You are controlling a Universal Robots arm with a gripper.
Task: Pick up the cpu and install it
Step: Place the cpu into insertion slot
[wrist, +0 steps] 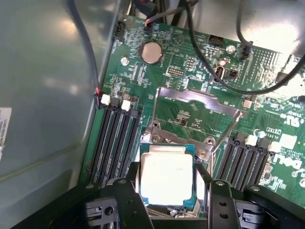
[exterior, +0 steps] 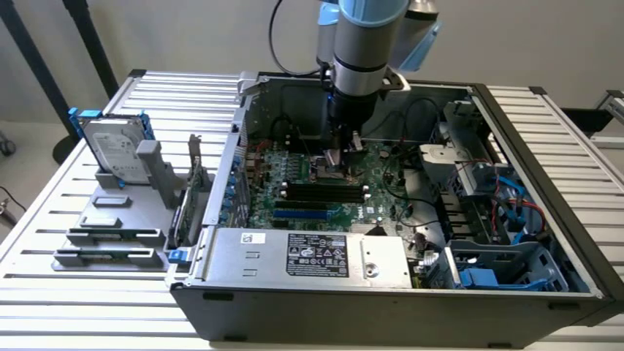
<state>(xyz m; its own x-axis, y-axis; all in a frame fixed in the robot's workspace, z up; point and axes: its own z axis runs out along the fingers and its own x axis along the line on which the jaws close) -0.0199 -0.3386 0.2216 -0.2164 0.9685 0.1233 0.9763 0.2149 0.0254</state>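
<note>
The cpu (wrist: 167, 169), a flat square chip with a silvery top and a green rim, sits level between my gripper's (wrist: 169, 183) two black fingers (wrist: 131, 191), which press against its opposite edges. It lies right over the socket (wrist: 157, 138) on the green motherboard (wrist: 186, 62); whether it rests in the socket I cannot tell. The metal load plate (wrist: 195, 98) is swung up beyond it. In the exterior view my gripper (exterior: 337, 162) reaches straight down into the open computer case, low over the board's middle.
Memory slots (wrist: 116, 138) flank the socket on both sides and black cables (wrist: 214, 57) cross the board. A power supply (exterior: 312, 256) fills the left part of the case front. At the exterior view's left, a hard drive (exterior: 115, 150) with a blue bracket stands on a grey holder (exterior: 107, 238).
</note>
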